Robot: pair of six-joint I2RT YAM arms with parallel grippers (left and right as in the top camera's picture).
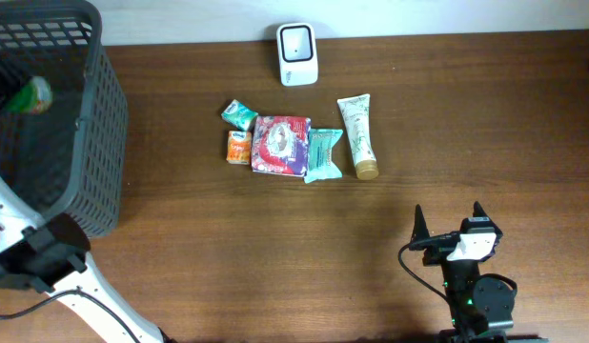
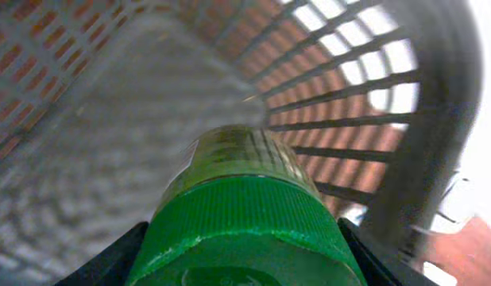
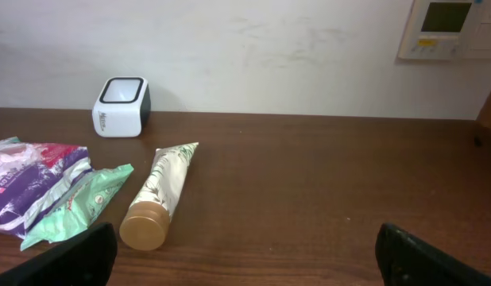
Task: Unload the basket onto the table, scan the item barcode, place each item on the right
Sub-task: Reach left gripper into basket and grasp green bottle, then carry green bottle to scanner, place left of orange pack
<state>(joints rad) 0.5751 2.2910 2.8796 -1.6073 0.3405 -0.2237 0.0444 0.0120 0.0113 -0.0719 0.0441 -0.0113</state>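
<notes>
At the far left a dark grey mesh basket (image 1: 99,143) stands on the brown table (image 1: 237,238). The green-capped bottle (image 1: 32,95) sits inside it, above the basket floor. The left wrist view shows the left gripper (image 2: 241,258) down in the basket, its dark fingers (image 2: 110,258) pressed against either side of the bottle's green cap, so this claw is closed on the bottle. The mesh around it is blurred. The white left arm (image 1: 13,214) runs along the near left edge of the table, beside the basket.

Towards the middle of the table lies a tight cluster. A small teal packet (image 1: 239,115) lies just beyond an orange packet (image 1: 238,147). To their right is a red and purple pack (image 1: 281,145), and a mint-green pouch (image 1: 323,154) touches its right edge. Right of the pouch lies a pale tube (image 1: 358,136) with its brown cap pointing to the near side. The white scanner (image 1: 297,52) stands at the far edge, behind the cluster and apart from it.

At the near right the right gripper (image 1: 449,217) hangs over bare wood, well apart from the cluster. Its claw is spread wide with nothing between the fingers (image 3: 71,262)
</notes>
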